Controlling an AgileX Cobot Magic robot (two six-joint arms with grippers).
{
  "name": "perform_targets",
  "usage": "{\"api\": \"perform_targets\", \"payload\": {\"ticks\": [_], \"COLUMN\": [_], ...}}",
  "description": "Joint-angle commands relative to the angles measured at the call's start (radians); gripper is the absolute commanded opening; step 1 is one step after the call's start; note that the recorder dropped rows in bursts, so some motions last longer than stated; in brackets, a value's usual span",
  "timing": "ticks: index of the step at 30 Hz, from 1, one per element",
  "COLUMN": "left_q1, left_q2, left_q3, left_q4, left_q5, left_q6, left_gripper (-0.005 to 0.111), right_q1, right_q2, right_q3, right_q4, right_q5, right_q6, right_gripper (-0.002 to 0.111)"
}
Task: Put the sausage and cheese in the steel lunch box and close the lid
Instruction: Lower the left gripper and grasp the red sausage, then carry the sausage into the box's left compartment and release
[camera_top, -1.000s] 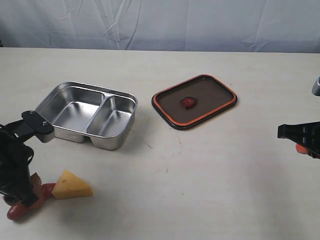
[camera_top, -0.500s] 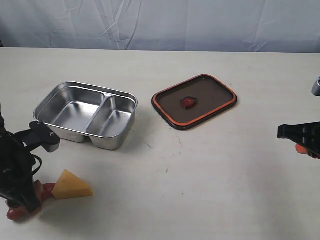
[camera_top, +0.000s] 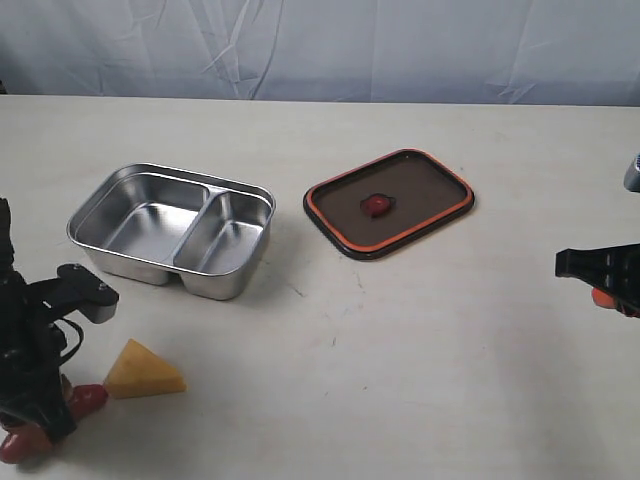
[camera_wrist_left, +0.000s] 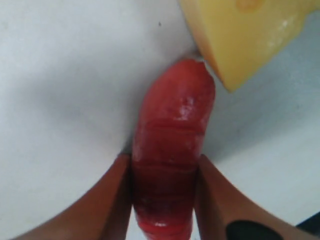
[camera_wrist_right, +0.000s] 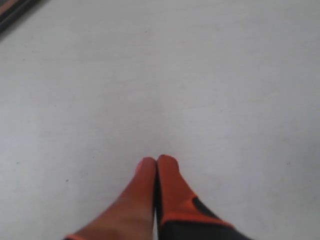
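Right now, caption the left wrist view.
Left gripper closed on glossy dark-red sausage, its tip by yellow cheese wedge.

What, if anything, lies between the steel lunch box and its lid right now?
Nothing. In the exterior view only a bare strip of table separates the steel lunch box from the lid; they lie side by side, apart.

Left arm (camera_top: 30, 350) sank lower over sausage (camera_wrist_left: 172, 125).

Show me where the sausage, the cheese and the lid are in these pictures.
sausage (camera_wrist_left: 172, 147), left wrist view, on its glossy red middle.
cheese (camera_top: 143, 374), exterior view, on its yellow side face.
lid (camera_top: 377, 205), exterior view, on its red centre valve.
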Motion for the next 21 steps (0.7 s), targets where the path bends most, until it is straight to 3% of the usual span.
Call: {"api": "perform_targets", "payload": {"ticks": [1,9,12,15,19,21], "left_q1": [-0.005,-0.005,-0.005,-0.005,-0.005,-0.003], "left_q2": [-0.014,-0.139,-0.207,-0.246,-0.22,-0.176], "left_q3": [-0.036,-0.125,-0.168,-0.217,-0.281,-0.321], "left_q4": [0.06,0.071,0.071,0.055,0.01,0.008], "left_q5": [0.1,0.16,0.078,-0.089,-0.282,-0.3], "left_q6": [-0.082,-0.101,-0.101,-0.101,-0.096,-0.096], "left_gripper": [0.0,0.0,0.0,0.0,0.0,0.0], "right_q1": [0.002,0.002,0.002,0.002,0.002,0.002], "right_q2": [-0.009,-0.009,-0.009,-0.009,-0.009,-0.007], "right_q3": [0.005,0.005,0.005,0.005,0.005,0.005], "right_q4": [-0.003,-0.001,-0.001,-0.001,0.001,0.004], "right_q5": [-0.007,-0.009,-0.009,-0.009,-0.011,-0.011], "right_q6": [-0.006,-0.006,-0.006,-0.006,-0.006,-0.006], "right_gripper": [-0.001,-0.001,-0.001,-0.001,-0.001,-0.001]}}
